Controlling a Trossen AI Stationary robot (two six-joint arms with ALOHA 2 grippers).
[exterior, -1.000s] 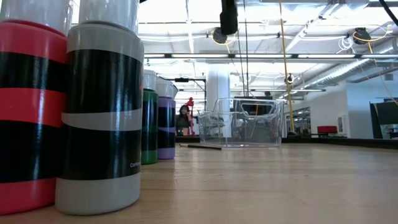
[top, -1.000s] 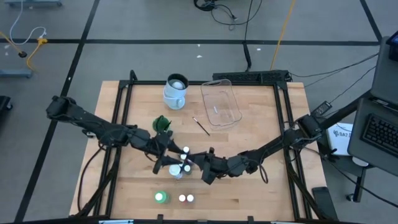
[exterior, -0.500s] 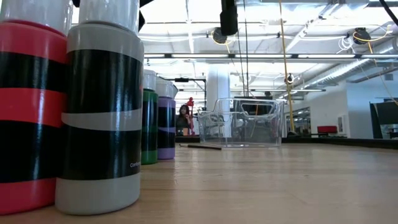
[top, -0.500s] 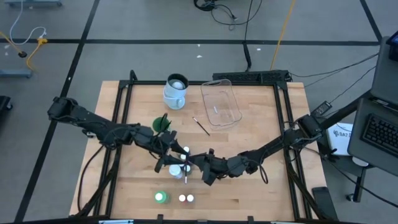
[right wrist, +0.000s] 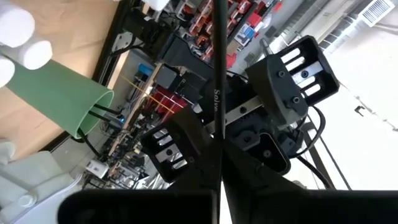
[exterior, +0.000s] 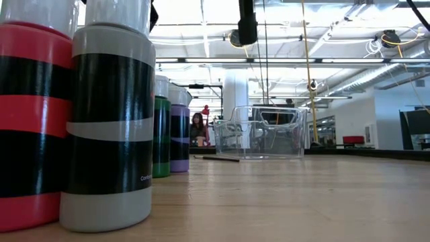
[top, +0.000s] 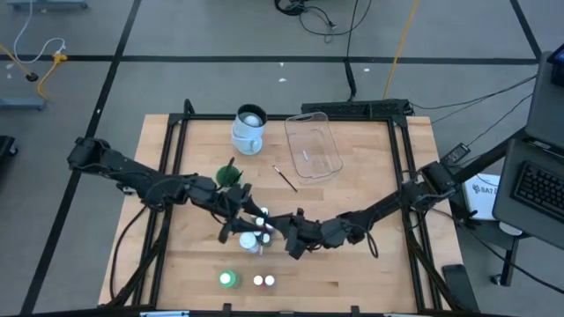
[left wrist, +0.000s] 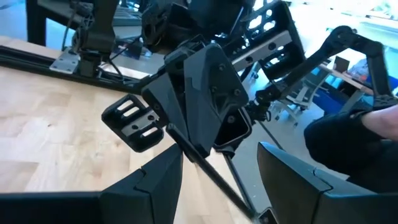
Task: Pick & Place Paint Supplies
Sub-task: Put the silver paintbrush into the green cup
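Note:
My right gripper [top: 280, 232] hovers over the table's middle, shut on a thin dark brush [right wrist: 215, 62]. My left gripper [top: 250, 227] faces it, open. Its two fingers [left wrist: 158, 180] stand on either side of the brush [left wrist: 208, 167] without plainly touching it. Small white-capped paint bottles [top: 263, 215] stand on the table under the two grippers. A green bottle [top: 227, 280] and two white caps [top: 264, 282] stand near the front edge. The low view shows a red bottle [exterior: 27, 114], a grey one [exterior: 111, 128], a green one [exterior: 161, 128] and a purple one [exterior: 179, 128]. My right gripper pinches the brush's thin handle [right wrist: 216, 121] between its two shut fingers. The fingers come roughly level from the table's right side. The brush is lifted clear of the table and reaches out past the fingertips, between my left gripper's open fingers.
A green cup [top: 231, 175] holding brushes stands left of centre, with a white mug [top: 249, 129] behind it. The clear tray [top: 313, 145] sits at the far right of centre. A loose brush [top: 284, 178] lies beside the tray. A black frame [top: 167, 176] borders the table.
My left gripper has turned a little toward the right gripper while staying in place. It is still open around the brush. My right gripper has moved slightly with the brush.

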